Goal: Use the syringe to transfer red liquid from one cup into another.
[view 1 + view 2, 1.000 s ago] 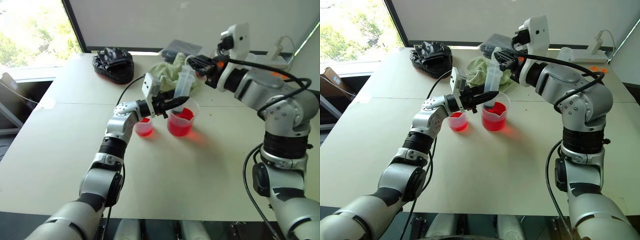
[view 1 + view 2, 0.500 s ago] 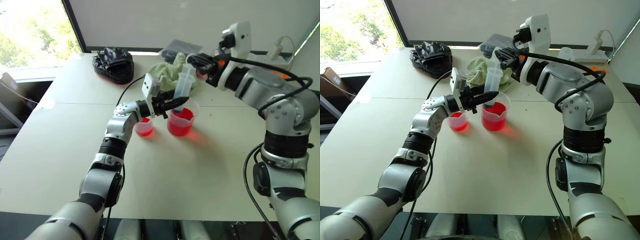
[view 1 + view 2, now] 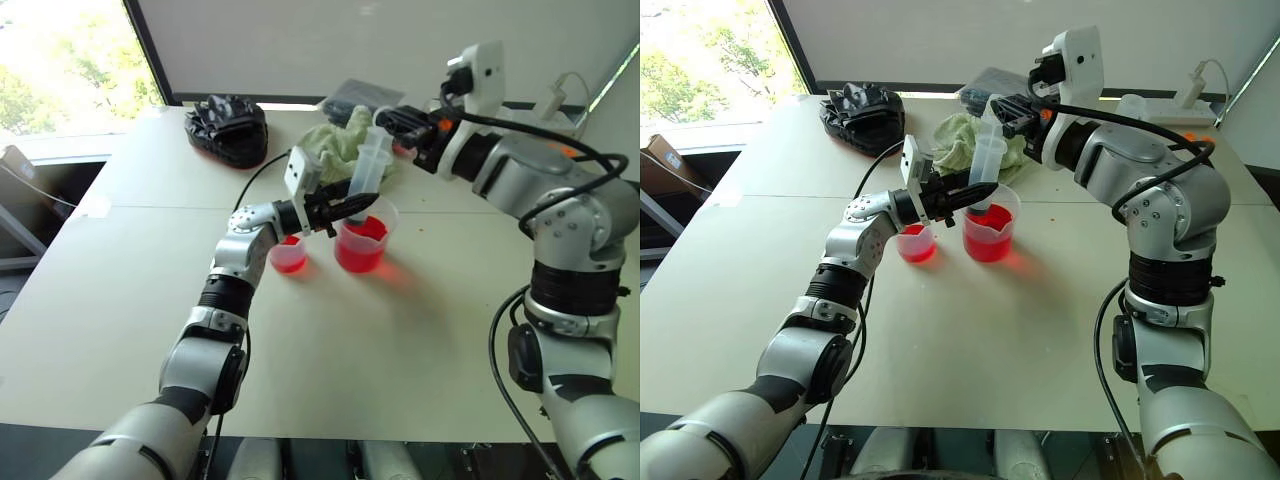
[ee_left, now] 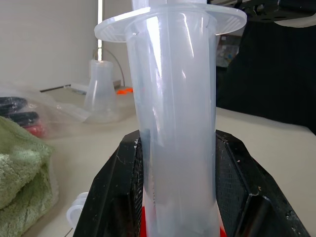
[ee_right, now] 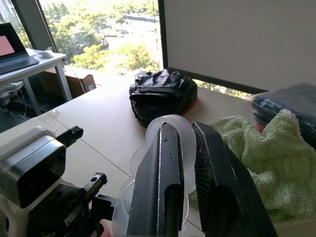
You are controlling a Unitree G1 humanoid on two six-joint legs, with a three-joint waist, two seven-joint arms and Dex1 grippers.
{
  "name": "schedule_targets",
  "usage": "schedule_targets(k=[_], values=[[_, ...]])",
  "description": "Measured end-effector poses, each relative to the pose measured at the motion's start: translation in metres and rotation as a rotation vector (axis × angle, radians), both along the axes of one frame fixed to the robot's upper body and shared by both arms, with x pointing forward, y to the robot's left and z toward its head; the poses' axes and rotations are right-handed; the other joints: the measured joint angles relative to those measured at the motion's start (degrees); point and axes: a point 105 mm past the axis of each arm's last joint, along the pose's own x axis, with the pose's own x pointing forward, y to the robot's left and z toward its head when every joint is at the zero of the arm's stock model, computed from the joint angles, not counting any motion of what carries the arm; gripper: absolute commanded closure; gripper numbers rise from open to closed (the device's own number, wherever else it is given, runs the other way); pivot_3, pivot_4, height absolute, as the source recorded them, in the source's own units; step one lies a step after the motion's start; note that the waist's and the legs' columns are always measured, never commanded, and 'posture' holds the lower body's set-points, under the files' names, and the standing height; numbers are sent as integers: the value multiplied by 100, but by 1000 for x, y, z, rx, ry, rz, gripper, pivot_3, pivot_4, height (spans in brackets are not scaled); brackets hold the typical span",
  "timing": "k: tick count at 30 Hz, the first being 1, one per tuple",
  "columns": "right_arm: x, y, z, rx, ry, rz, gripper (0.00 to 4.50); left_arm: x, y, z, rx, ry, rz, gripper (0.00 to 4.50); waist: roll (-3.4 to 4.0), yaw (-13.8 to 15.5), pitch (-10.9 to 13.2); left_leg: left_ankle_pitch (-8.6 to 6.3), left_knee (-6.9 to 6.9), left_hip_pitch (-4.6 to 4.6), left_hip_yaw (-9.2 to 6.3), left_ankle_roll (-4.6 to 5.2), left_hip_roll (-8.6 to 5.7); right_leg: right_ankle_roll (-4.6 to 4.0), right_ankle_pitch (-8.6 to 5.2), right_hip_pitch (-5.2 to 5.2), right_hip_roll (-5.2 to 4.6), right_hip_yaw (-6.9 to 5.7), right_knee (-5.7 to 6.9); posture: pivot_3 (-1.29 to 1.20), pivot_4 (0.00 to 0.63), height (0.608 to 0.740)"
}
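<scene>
The clear syringe (image 3: 368, 165) stands nearly upright over the larger beaker (image 3: 362, 245), which holds red liquid (image 3: 360, 258). Its lower end dips inside the beaker's rim, and its tip is hidden behind the fingers. My left gripper (image 3: 350, 207) is shut on the syringe barrel (image 4: 177, 148), with a black finger (image 4: 116, 197) on either side. My right gripper (image 3: 385, 122) is shut on the whitish plunger top (image 5: 173, 129) above. To the left of the beaker stands the smaller cup (image 3: 290, 257), with some red liquid in it.
A green towel (image 3: 335, 145) lies just behind the cups, with a black bag (image 3: 228, 128) to its left and a dark packet (image 3: 360, 95) behind it. A white power strip (image 3: 555, 105) sits at the back right. A clear flask (image 4: 101, 91) stands on the table.
</scene>
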Motion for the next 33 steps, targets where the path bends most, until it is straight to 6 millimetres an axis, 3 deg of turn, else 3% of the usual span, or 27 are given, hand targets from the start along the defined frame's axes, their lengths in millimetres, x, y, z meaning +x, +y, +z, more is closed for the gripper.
schedule_targets(k=[3, 7, 28, 33], values=[[0, -7, 4, 13, -9, -18, 2730, -1, -3, 3, -9, -14, -6, 3138, 0, 15, 0, 0, 0, 0, 0, 0, 0, 0, 0, 0, -1, 0, -1, 0, 150, 740], [1, -17, 7, 24, -16, -53, 559, -3, -3, 6, -12, -37, -17, 3138, 0, 9, 0, 0, -1, -1, 0, 0, 0, 0, 0, 0, 0, 0, -1, 0, 150, 740], [-25, -47, 10, 46, 113, 61, 559, -6, -10, 5, 5, -74, -64, 3138, 0, 18, 0, -9, -5, -3, 0, 17, 0, 0, 0, 0, 0, 1, -9, 0, 150, 740], [-40, -47, 9, 96, 135, 184, 559, -6, -10, 5, 7, -74, -65, 3138, 0, 21, 0, -13, -5, -4, 0, 24, 1, 0, 0, 0, 0, 0, -12, 0, 150, 740]])
